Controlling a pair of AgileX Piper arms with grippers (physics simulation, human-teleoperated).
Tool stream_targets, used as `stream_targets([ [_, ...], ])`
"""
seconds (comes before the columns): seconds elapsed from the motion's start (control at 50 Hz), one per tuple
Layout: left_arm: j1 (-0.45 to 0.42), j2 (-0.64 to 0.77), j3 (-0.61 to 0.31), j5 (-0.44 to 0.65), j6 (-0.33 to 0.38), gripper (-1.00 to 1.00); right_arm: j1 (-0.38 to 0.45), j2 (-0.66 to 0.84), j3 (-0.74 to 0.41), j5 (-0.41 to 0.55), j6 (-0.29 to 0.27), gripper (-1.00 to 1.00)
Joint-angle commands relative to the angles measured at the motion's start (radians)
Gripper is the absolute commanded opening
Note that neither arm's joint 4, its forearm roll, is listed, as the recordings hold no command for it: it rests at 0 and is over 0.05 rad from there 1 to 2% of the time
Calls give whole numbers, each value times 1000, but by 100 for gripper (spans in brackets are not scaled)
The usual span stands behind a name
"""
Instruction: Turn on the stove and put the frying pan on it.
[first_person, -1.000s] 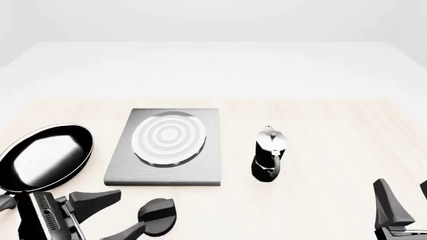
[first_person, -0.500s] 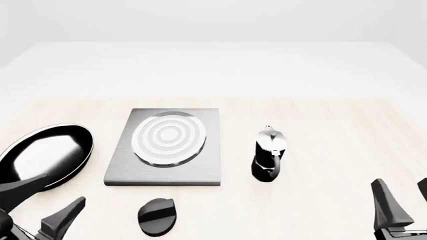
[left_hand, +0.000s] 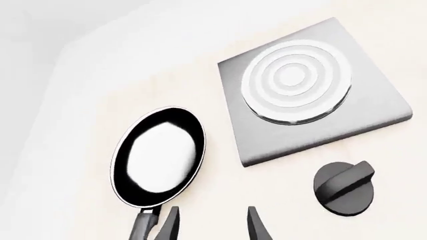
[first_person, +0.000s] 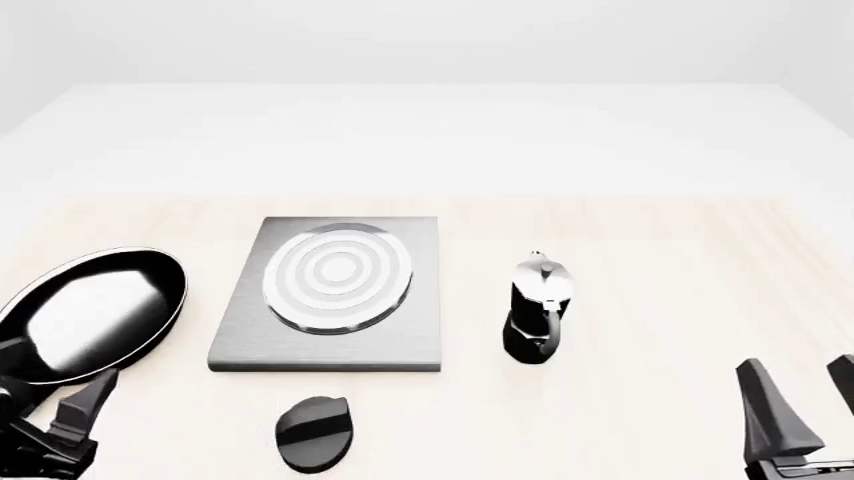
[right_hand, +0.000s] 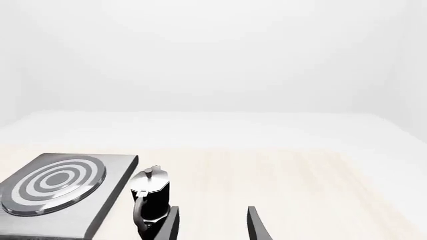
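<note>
The frying pan (first_person: 91, 312) is black with a glossy inside and lies at the table's left, its long handle (left_hand: 142, 226) pointing toward the near edge. To its right sits the stove (first_person: 400, 330), a grey slab with a ring burner (left_hand: 295, 81). My left gripper (first_person: 51, 405) is open at the near-left corner, by the handle's end. In the left wrist view the left gripper (left_hand: 212, 227) has the handle just outside one finger (left_hand: 169, 226) and nothing in the gap. The right gripper (first_person: 805, 405) is open and empty at the near right.
A round black knob (first_person: 314, 432) lies in front of the stove, also seen as the knob (left_hand: 343, 187) beside the left fingers. A black-and-silver coffee pot (first_person: 538, 310) stands right of the stove, ahead of the right gripper (right_hand: 212, 225).
My left gripper has swung left, away from the knob, to the near end of the pan's handle. The right gripper has shifted only slightly. Pan, stove and knob have not moved.
</note>
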Motion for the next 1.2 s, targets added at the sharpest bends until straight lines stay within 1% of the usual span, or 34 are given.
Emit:
stream_targets([
  [0.02,128,36,-7,-2,79,100,13,0,-5,4,-1,100],
  [0.06,153,42,9,-6,107,100,14,0,-4,2,-1,100],
  [0.1,160,42,10,-5,110,100,16,0,-3,2,-1,100],
  [0.12,180,50,24,-15,136,100,19,0,0,0,-1,100],
  [0.14,194,58,30,-23,146,100,21,0,2,-2,-1,100],
  [0.16,194,58,30,-23,146,100,21,0,2,-2,-1,100],
  [0.18,219,63,40,-31,174,100,23,0,6,-6,3,100],
  [0.22,240,76,42,-37,192,100,26,0,7,-7,3,100],
  [0.24,256,81,46,-44,215,100,28,0,9,-7,4,100],
  [0.3,272,96,42,-48,220,100,30,0,8,-7,5,100],
  [0.34,295,116,47,-73,238,100,32,0,7,-6,5,100],
  [0.38,326,138,67,-95,274,100,33,0,5,-6,7,100],
  [0.44,339,146,71,-99,285,100,31,0,6,-7,8,100],
  [0.46,356,159,78,-117,304,100,31,0,6,-8,8,100],
  [0.54,388,189,85,-142,328,100,31,0,7,-8,9,100],
  [0.56,401,197,93,-155,348,100,32,0,11,-12,10,100],
  [0.62,428,199,98,-141,375,100,33,0,11,-12,11,100],
  [0.68,441,187,102,-124,387,100,33,0,14,-17,13,100],
  [0.7,457,184,116,-128,414,100,33,0,17,-19,13,100],
  [0.74,471,190,122,-135,422,100,34,0,17,-20,15,100],
  [0.76,494,201,138,-153,449,100,36,0,18,-21,16,100],
  [0.8,516,213,152,-170,472,100,37,0,18,-21,19,100],
  [0.86,526,213,136,-161,469,100,37,0,22,-25,21,100],
  [0.96,568,240,153,-205,528,100,39,0,31,-32,26,100],
  [1.12,597,275,162,-243,565,100,36,0,27,-32,33,100],
  [1.14,605,289,166,-261,573,100,36,0,27,-32,35,100],
  [1.16,624,312,179,-308,603,100,36,0,27,-32,35,100],
  [1.2,635,335,181,-332,612,100,35,0,31,-35,37,100],
])
